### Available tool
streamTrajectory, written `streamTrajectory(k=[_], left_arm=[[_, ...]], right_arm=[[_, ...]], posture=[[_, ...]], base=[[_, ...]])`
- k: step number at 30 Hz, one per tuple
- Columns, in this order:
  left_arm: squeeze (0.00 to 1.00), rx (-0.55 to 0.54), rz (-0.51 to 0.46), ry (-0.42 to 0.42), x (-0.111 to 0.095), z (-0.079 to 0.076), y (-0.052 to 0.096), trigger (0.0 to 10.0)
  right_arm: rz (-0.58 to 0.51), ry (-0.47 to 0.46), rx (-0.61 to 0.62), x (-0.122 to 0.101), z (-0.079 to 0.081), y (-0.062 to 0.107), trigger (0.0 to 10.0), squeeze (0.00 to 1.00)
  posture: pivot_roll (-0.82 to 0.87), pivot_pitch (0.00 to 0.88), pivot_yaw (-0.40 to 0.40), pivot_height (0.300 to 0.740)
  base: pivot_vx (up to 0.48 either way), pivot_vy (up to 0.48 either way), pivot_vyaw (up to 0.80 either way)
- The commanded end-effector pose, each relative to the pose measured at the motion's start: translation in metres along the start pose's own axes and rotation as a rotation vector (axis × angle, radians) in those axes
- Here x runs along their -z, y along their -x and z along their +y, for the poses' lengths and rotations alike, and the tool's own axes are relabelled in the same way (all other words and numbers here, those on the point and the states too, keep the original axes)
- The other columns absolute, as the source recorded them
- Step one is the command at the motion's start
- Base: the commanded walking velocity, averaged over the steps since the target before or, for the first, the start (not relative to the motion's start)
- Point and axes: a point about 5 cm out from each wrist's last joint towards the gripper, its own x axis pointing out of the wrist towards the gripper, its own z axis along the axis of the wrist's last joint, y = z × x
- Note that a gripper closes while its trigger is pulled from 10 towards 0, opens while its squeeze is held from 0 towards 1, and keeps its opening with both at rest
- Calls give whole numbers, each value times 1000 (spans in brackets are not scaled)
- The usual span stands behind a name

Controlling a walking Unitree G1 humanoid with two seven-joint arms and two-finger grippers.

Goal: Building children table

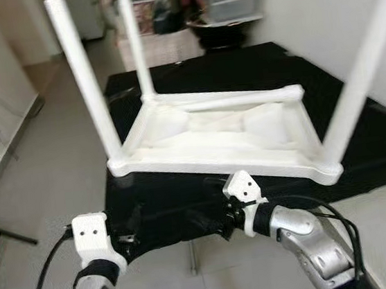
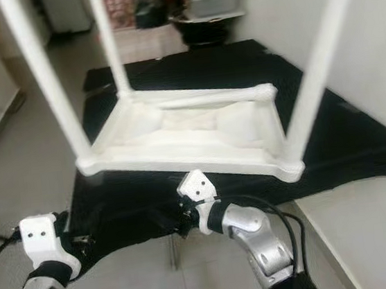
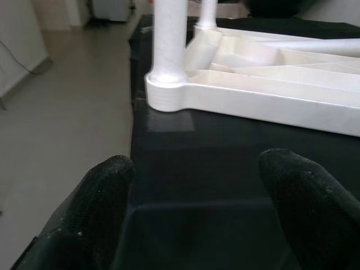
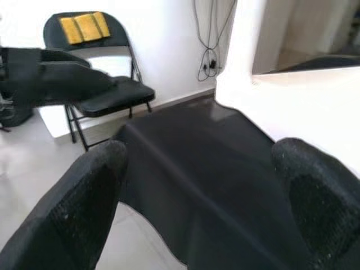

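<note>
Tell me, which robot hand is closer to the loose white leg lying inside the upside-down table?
Right. The right gripper sits below the table's near edge, under the loose leg; the left gripper is off toward the near-left corner.

My head cams look forward and down at the upturned white table point(image 1: 213, 139) on black cloth point(image 1: 360, 146), while both wrist cams sit low, close along my fingers, sharing that cloth edge.

We see a smooth, matt white plastic table point(image 1: 220, 138) lying on a black cloth point(image 1: 241, 76) with a faint sheen. Our gripper fingers point(image 3: 101, 208) look black, rough and speckled.
</note>
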Motion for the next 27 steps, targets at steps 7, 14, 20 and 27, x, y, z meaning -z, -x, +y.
streamTrajectory(k=[7,14,20,27], left_arm=[[0,15,0,8,0,-4,-1,10000],[0,3,-9,30,0,-2,-2,10000],[0,-8,-8,29,2,0,-2,10000],[0,-28,-2,15,3,2,-1,10000]], right_arm=[[20,4,20,2,-5,4,10000,0],[29,18,18,3,-5,4,10000,0],[40,38,16,3,-5,4,10000,0],[64,111,36,0,-7,0,10000,0]], posture=[[-7,0,11,740],[-10,0,11,740],[-9,0,12,740],[-6,0,14,740]], base=[[0,-454,0],[0,-131,0],[0,0,0],[0,0,0]])
